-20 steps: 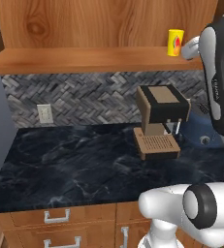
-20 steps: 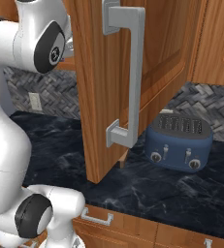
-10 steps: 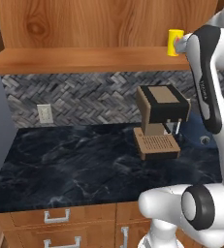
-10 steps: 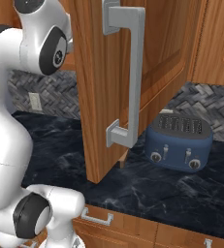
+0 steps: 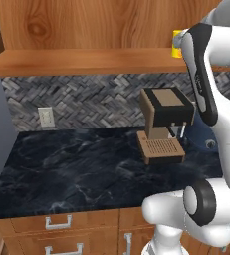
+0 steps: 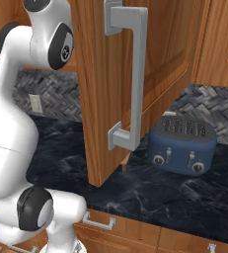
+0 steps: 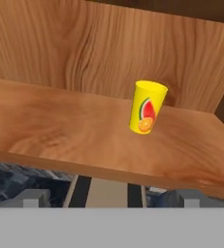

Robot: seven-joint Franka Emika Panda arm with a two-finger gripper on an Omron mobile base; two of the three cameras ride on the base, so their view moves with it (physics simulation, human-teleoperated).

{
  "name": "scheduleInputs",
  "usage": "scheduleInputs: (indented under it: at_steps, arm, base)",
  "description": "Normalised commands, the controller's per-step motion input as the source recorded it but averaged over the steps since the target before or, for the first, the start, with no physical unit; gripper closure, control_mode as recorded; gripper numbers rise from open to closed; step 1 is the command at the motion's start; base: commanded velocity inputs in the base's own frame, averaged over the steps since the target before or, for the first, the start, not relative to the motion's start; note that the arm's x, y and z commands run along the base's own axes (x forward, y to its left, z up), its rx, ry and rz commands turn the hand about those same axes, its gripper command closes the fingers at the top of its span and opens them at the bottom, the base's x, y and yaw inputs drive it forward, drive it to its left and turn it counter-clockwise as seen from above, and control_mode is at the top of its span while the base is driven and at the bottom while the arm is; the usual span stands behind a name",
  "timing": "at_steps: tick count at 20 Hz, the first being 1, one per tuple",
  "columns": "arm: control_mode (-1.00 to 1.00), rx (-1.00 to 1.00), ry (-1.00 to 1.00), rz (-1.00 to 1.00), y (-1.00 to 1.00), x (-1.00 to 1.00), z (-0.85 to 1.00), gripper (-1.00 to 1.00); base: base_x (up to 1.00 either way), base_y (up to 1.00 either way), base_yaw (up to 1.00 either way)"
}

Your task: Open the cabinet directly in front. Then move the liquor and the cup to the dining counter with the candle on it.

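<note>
gripper (image 7: 108,197) spread wide, empty, facing my upright cup (image 7: 148,107) on the cabinet (image 7: 60,131) shelf.

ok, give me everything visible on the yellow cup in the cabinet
The small bright yellow tumbler looks like smooth plastic, tapering toward its base, with a red-and-green watermelon slice and an orange slice printed on its side. It stands upright on the brown wooden cabinet shelf, near the back panel, rim up. Nothing else touches it. In the left base view only a yellow sliver shows, beside the arm.
</note>
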Motion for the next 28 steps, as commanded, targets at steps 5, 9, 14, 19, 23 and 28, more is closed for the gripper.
scheduleInputs:
  at_steps: [5, 9, 14, 19, 23, 28]
  arm:
    - [-1.0, 0.0, 0.0, 0.0, 0.0, 0.29, 0.0, -1.0]
    - [-1.0, 0.0, 0.0, 0.0, -0.14, 0.31, 0.0, -1.0]
    - [-1.0, 0.0, -0.06, 0.0, -0.16, 0.15, 0.0, -1.0]
    - [-1.0, 0.0, 0.0, 0.0, -0.03, 0.19, 0.0, -1.0]
    - [-1.0, 0.0, 0.0, 0.0, -0.08, 0.36, 0.0, -1.0]
    - [-1.0, 0.0, 0.0, 0.0, -0.13, 0.39, 0.0, -1.0]
  base:
    - [0.0, 0.0, 0.0]
    - [0.0, 0.0, 0.0]
    - [0.0, 0.0, 0.0]
    - [0.0, 0.0, 0.0]
    - [0.0, 0.0, 0.0]
    - [0.0, 0.0, 0.0]
